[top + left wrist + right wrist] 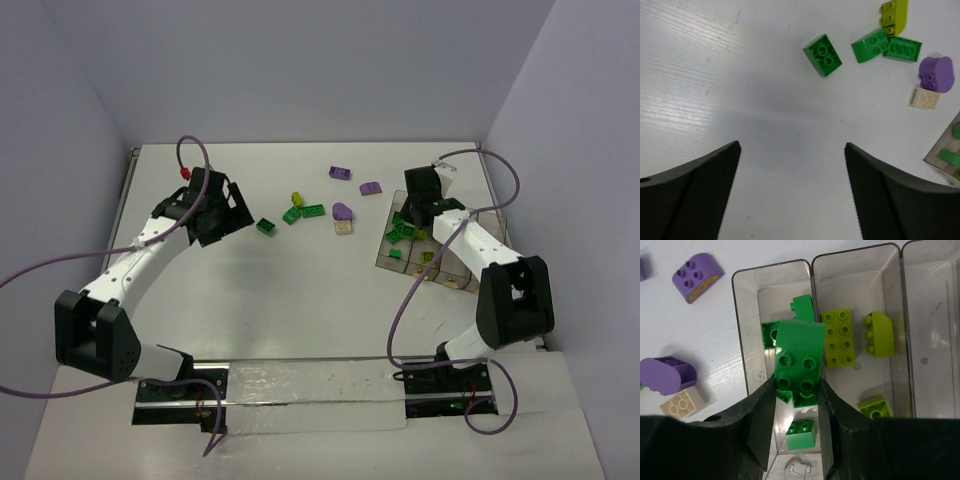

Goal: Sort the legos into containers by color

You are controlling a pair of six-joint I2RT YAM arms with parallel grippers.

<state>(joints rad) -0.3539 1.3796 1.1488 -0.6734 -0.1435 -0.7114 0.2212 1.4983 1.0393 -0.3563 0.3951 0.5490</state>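
My right gripper [797,386] is shut on a dark green lego [799,357], which hangs slightly tilted over the leftmost bin of the containers [740,330]. Several green legos lie in that bin. The bin beside it holds yellow-green legos [838,337]. My left gripper [792,150] is open over bare table with nothing between its fingers. Ahead of it lie a green lego [823,54], two more green ones [870,45], a yellow-green one [894,16], a purple one [936,74] and a tan one [925,98].
Two more purple legos [340,173] [371,187] lie farther back on the table. The containers [383,262] stand at the right, under the right arm. White walls close in the table at the back and on both sides.
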